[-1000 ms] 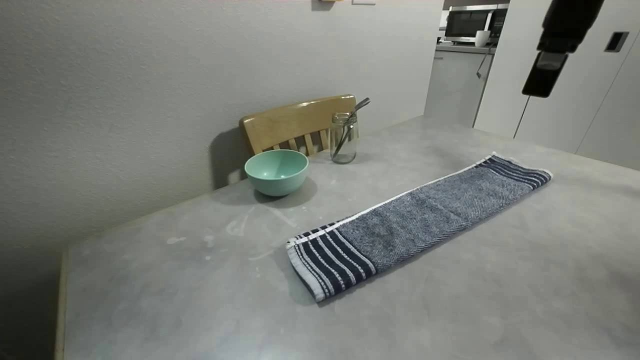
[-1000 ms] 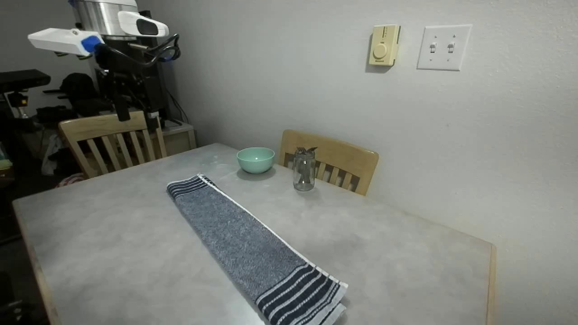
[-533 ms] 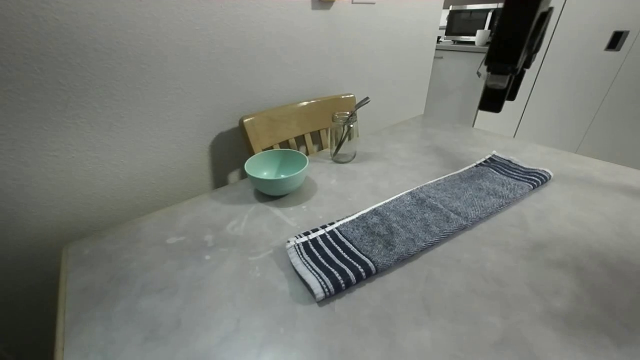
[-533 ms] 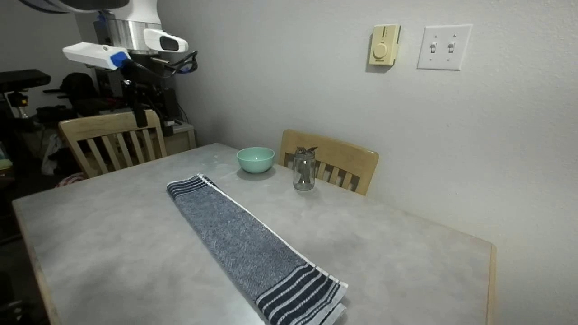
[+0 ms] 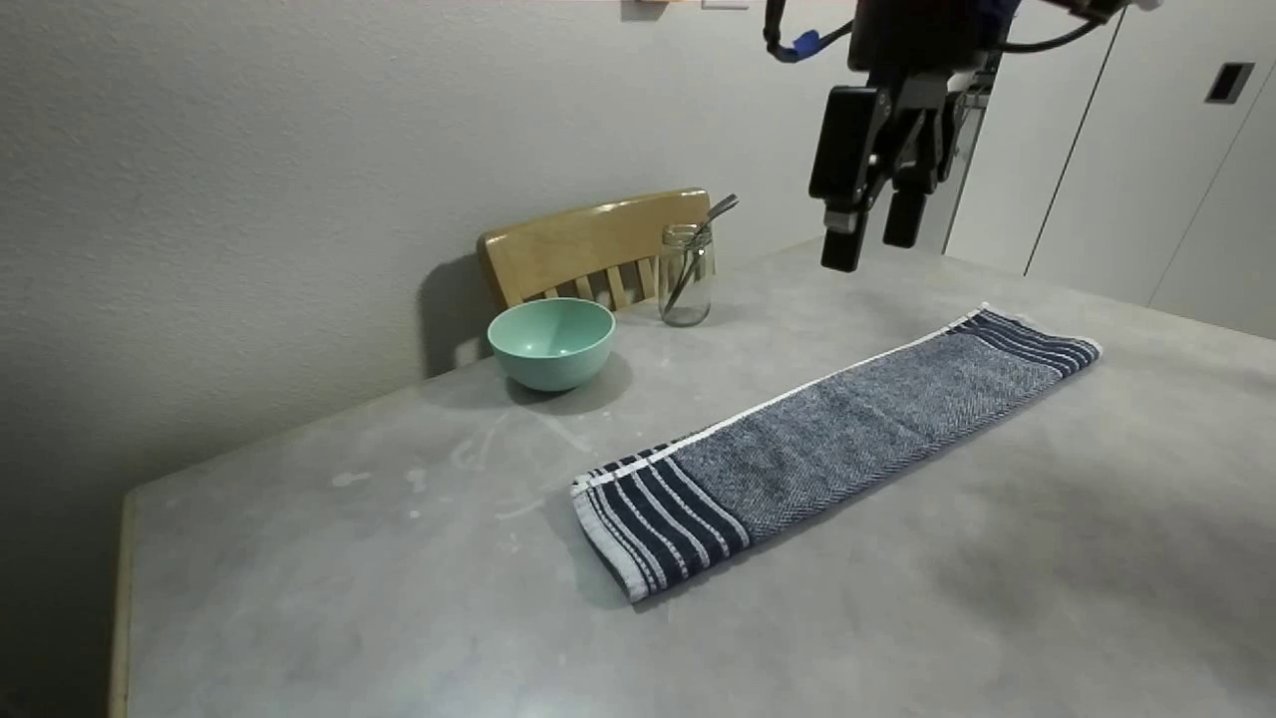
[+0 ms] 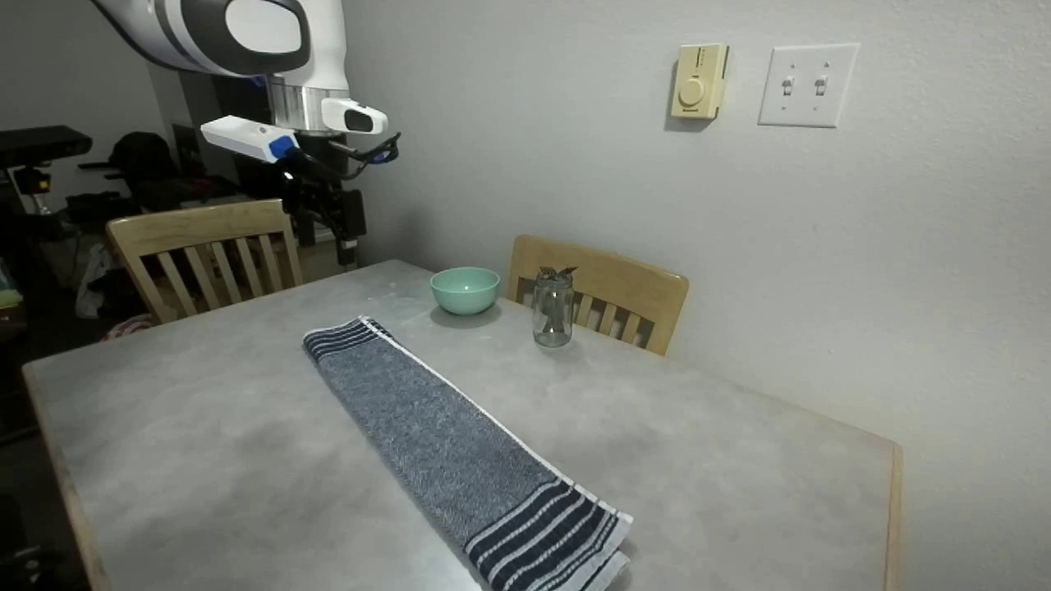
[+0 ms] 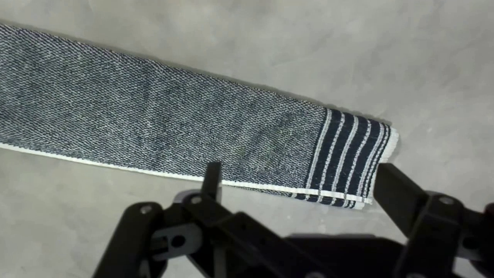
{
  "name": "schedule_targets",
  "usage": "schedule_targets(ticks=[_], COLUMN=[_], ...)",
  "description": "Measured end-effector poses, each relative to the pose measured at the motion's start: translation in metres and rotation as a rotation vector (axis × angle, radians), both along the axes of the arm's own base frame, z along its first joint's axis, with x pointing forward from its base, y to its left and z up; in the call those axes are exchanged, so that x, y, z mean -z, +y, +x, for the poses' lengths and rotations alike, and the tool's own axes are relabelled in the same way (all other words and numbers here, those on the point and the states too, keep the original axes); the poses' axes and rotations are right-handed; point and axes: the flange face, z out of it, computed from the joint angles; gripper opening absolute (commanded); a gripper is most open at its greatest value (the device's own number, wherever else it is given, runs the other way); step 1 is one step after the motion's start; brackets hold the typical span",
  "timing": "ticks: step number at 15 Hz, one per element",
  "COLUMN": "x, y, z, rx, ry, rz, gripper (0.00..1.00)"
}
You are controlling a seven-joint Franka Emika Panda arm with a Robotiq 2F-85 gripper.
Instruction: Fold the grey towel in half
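Note:
The grey towel (image 5: 847,429) lies flat on the table as a long narrow strip, also visible in an exterior view (image 6: 435,427). It has dark and white stripes at both short ends and a white hem along one long edge. A lower layer shows past the hem at one striped end. My gripper (image 5: 873,246) is in the air well above the table, open and empty; it also shows in an exterior view (image 6: 327,246). In the wrist view, the gripper's (image 7: 300,168) fingers stand wide apart, and the towel's striped end (image 7: 347,154) shows beyond and between them, not touched.
A teal bowl (image 5: 551,349) and a glass jar (image 5: 686,279) with cutlery stand on the table near the wall. A wooden chair (image 6: 612,271) is against that side, another chair (image 6: 205,222) at the far end. The table edge (image 6: 895,509) shows in an exterior view.
My gripper has come lower and farther in over the table, moving left in an exterior view and right in an exterior view. Its two fingers show more clearly. The towel has not moved.

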Motion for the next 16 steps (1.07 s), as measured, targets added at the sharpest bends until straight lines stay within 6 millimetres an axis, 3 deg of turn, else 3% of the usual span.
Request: schedule_targets(ticks=[7,13,16], x=[0.003,0.047,0.064], y=[0.008,0.049,0.057], z=[0.004,0.046,0.064], rx=[-0.013,-0.077,-0.119], ry=[0.003,0.046,0.048], rz=[0.002,0.016,0.030], gripper=[1.00,1.00,1.00])
